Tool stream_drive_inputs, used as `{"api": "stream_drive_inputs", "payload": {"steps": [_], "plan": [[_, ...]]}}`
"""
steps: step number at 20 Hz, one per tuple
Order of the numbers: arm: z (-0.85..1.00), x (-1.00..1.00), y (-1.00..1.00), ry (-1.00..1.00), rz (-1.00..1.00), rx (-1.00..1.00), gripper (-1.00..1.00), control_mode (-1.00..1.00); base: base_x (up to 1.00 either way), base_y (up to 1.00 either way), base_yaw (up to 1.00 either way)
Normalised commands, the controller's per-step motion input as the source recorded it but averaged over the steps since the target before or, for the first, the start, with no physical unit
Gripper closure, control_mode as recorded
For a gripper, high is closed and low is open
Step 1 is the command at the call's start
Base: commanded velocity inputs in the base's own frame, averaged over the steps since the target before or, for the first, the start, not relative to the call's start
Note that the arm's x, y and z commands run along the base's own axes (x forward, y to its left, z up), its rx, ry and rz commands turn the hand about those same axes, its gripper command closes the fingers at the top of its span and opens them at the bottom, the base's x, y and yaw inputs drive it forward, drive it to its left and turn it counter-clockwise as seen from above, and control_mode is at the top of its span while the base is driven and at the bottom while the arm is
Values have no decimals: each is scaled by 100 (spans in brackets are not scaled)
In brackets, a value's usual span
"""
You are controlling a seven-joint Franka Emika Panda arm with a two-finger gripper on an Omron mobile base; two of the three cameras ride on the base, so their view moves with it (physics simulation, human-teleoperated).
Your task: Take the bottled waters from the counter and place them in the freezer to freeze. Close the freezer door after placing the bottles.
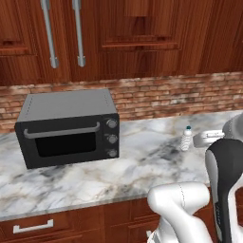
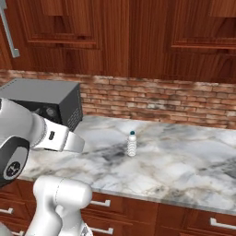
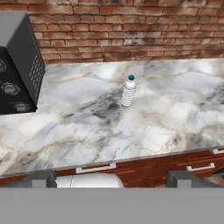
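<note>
One clear-whitish ribbed bottled water [image 1: 187, 139] [image 2: 132, 144] [image 3: 128, 92] with a blue cap stands upright on the marble counter [image 1: 142, 166] [image 2: 184, 166] [image 3: 140, 131], well right of the black oven. My gripper [image 3: 111, 179] hangs back from the counter's front edge, facing the bottle from a distance. It is open, its dark fingertips [image 3: 41, 178] far apart with nothing between them. The darker grey bottle, the freezer and its door are out of view.
A black-fronted countertop oven [image 1: 69, 128] [image 2: 46, 101] [image 3: 17, 65] sits at the counter's left. A brick backsplash [image 2: 161, 99] and red-brown wall cabinets [image 1: 137, 33] run behind. Drawers with silver handles [image 3: 95, 168] lie under the slab.
</note>
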Motion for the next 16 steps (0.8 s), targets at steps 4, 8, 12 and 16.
{"api": "stream_drive_inputs", "payload": {"steps": [4, 8, 12, 16], "plan": [[-11, 21, -82, -1, 13, 7, -100, -100, 0, 0, 0], [-51, 12, -99, 0, 14, 16, -100, -100, 0, 0, 0], [-67, 19, -92, 8, 12, 13, -100, -100, 0, 0, 0], [-67, 54, -71, -9, 12, 3, -100, -100, 0, 0, 0]]}}
